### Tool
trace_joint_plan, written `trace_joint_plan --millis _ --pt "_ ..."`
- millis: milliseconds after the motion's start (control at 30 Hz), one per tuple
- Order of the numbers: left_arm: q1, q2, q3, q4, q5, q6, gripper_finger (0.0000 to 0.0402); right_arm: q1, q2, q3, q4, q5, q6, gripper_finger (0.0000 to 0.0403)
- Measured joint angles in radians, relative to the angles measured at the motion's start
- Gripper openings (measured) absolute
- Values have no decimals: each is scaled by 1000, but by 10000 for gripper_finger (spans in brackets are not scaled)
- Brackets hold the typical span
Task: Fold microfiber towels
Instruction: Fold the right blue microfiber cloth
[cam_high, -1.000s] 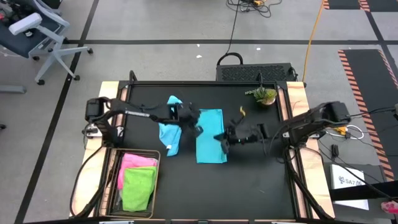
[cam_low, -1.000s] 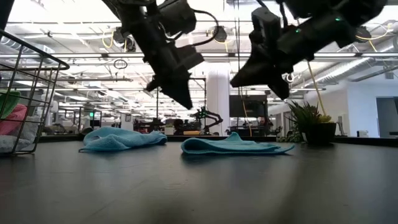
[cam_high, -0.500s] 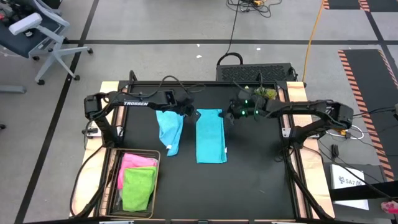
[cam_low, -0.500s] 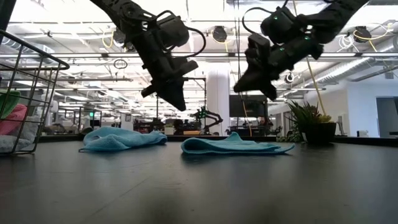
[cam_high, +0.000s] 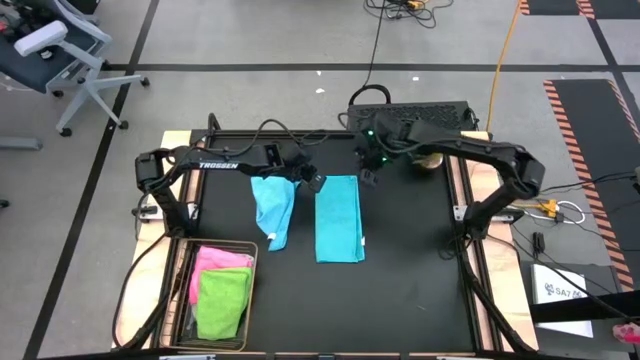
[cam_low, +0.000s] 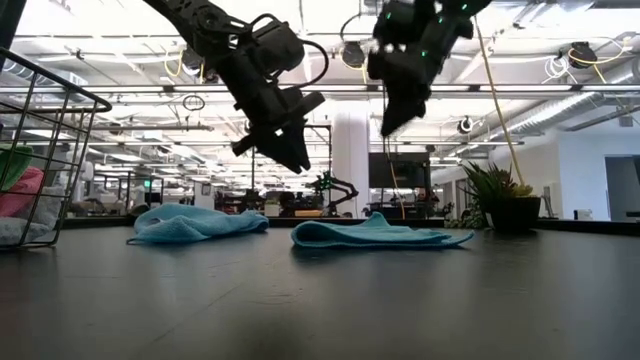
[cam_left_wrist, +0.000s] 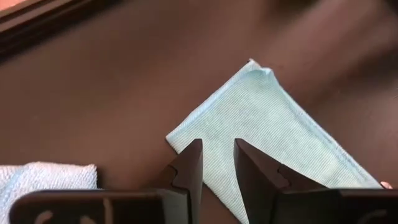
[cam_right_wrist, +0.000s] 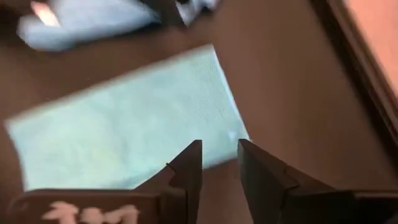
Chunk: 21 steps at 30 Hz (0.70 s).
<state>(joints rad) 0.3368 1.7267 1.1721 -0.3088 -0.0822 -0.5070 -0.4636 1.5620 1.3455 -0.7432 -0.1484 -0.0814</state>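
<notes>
Teal towel (cam_high: 339, 218) below both raised hands.

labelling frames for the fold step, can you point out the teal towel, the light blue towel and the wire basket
teal towel (cam_high: 339, 220), high view, middle of the folded rectangle.
light blue towel (cam_high: 273, 205), high view, middle of the rumpled cloth.
wire basket (cam_high: 181, 292), high view, its left wall.
</notes>
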Motion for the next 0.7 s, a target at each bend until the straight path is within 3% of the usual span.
trace_joint_plan --millis 200,400,700 --pt "12 0 0 -16 23 28 95 0 133 0 -8 15 15 93" --pt "30 17 0 -21 32 28 111 -1 253 0 -1 17 16 118" --pt "64 111 0 22 134 -24 156 -7 307 0 78 19 16 158"
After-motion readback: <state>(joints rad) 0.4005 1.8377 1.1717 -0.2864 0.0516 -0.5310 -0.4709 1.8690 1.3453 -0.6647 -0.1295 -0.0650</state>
